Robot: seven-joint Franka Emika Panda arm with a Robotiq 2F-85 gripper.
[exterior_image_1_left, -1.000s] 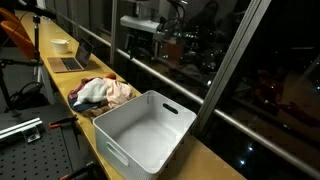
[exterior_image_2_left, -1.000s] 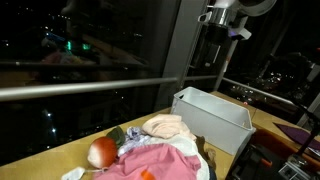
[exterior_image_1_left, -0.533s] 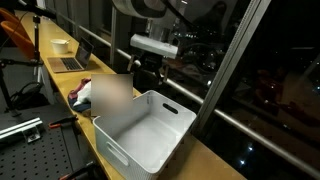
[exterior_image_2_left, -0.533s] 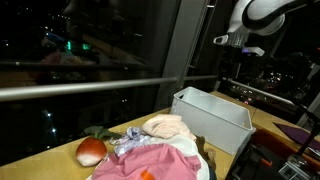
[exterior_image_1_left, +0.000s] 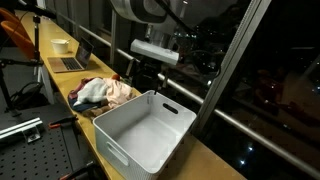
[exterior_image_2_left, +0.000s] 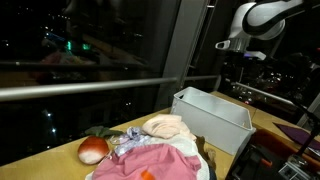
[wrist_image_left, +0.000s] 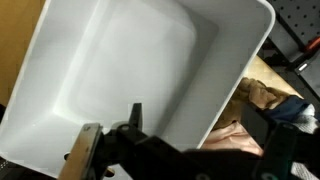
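White plastic bin [wrist_image_left: 130,70] lies directly beneath my gripper [wrist_image_left: 185,160], whose jaws stand wide apart on nothing. Within the last second I swung down from high by the window to here. The heap of clothes [exterior_image_1_left: 105,92] sits just beside me, below, untouched, so nothing is picked up yet. No brand or writing legible.

White bin [exterior_image_1_left: 128,148], pinkish clothes [exterior_image_1_left: 106,92]
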